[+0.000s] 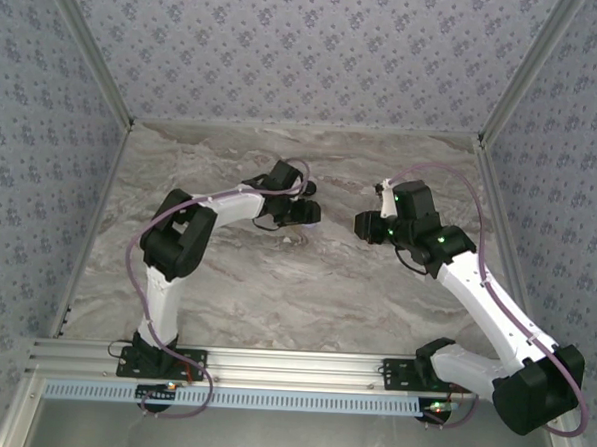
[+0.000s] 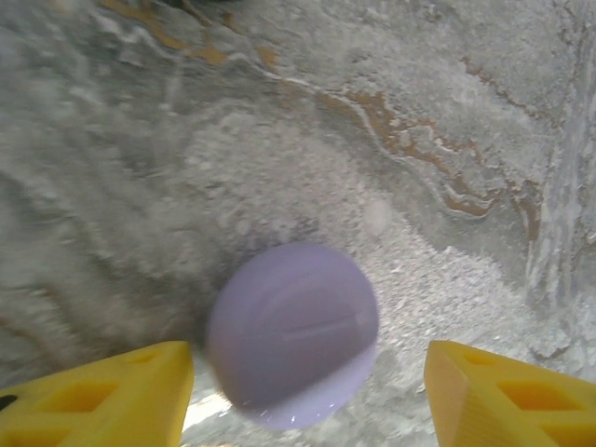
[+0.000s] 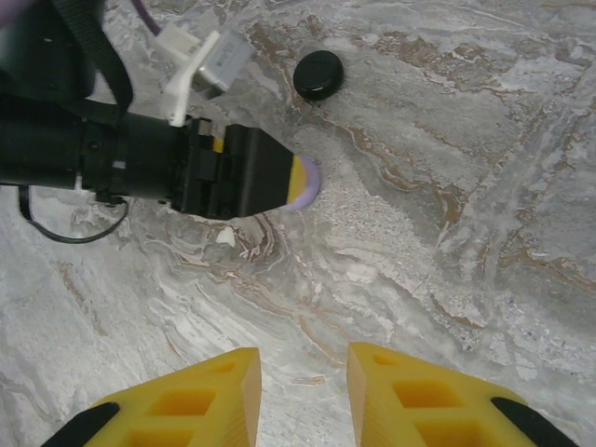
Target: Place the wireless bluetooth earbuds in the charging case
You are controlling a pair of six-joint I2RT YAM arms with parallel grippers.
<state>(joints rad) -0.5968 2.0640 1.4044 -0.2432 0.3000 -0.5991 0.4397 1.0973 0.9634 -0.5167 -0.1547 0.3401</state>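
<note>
A closed, round pale lilac charging case (image 2: 293,333) lies blurred between the yellow fingers (image 2: 112,396) of my left gripper (image 2: 307,361). The jaws stand wide apart and touch neither side of it. In the right wrist view the same lilac case (image 3: 312,183) peeks out at the tip of the left gripper, low over the marble table (image 3: 447,233). A closed black round case (image 3: 318,74) lies on the table beyond it. My right gripper (image 3: 304,358) is open, with bare marble between its fingers. In the top view the left gripper (image 1: 305,212) and right gripper (image 1: 362,225) face each other mid-table. The earbuds are out of view.
A small white speck (image 3: 224,237) lies on the marble below the left gripper. The left arm's black body and cables (image 3: 84,149) cross the upper left of the right wrist view. Patterned walls (image 1: 307,54) close in the table on three sides.
</note>
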